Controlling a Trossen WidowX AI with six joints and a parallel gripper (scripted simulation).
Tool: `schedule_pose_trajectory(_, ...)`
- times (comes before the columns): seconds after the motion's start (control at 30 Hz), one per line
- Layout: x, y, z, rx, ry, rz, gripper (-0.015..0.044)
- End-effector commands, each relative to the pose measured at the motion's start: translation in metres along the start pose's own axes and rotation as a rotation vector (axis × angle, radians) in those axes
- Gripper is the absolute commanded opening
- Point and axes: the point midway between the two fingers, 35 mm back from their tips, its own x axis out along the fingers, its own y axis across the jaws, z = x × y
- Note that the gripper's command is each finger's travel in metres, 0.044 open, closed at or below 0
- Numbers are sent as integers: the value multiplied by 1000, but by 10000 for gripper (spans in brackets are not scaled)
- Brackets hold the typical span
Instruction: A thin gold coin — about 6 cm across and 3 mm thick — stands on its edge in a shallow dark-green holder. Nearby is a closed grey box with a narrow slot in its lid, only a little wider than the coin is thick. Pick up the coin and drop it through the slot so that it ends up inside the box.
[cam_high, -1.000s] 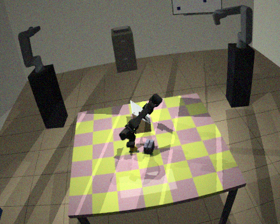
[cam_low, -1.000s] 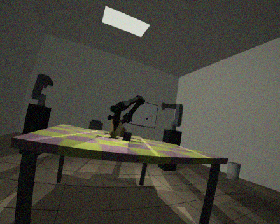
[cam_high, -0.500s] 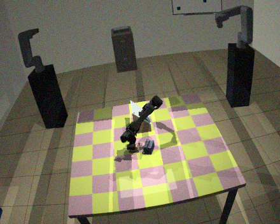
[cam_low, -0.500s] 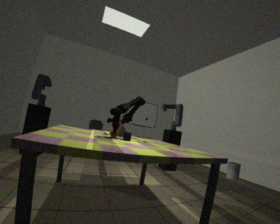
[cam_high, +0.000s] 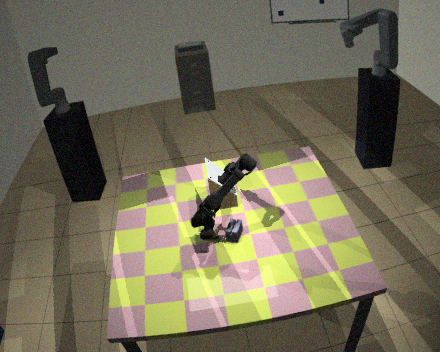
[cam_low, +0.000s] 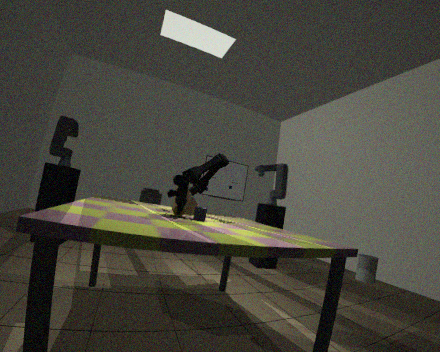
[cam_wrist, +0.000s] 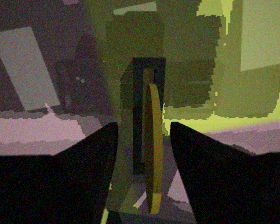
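Note:
The gold coin (cam_wrist: 155, 145) stands on edge in the dark-green holder (cam_wrist: 138, 120) in the wrist view, seen nearly edge-on. My gripper (cam_wrist: 144, 128) (cam_high: 214, 238) is open. Its two black fingertips are on either side of the coin, with a gap on both sides, and the coin looks nearer the right finger. I cannot tell exactly how low the tips are against the coin. In the top view the arm largely hides the coin and holder. The closed grey box (cam_high: 234, 230) (cam_low: 200, 214) stands close beside the gripper, to its right in that view. Its slot is too small to make out.
A panel (cam_high: 216, 172), white on one face and brown on the other, stands behind the box, close under my arm. The checkered table (cam_high: 165, 317) (cam_low: 125, 227) carries patches of light and shadow. Two other arms on black pedestals (cam_high: 75, 155) (cam_high: 377, 120) stand beyond the table.

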Motion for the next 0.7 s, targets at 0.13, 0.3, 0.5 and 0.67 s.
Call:
schedule_pose_trajectory(0.13, 5, -3, 0, 9, 8, -4, 56)
schedule_pose_trajectory(0.3, 5, -3, 0, 9, 8, -4, 0)
schedule_pose_trajectory(0.5, 5, -3, 0, 9, 8, -4, 0)
schedule_pose_trajectory(0.67, -2, 0, 4, 21, -8, 16, 0)
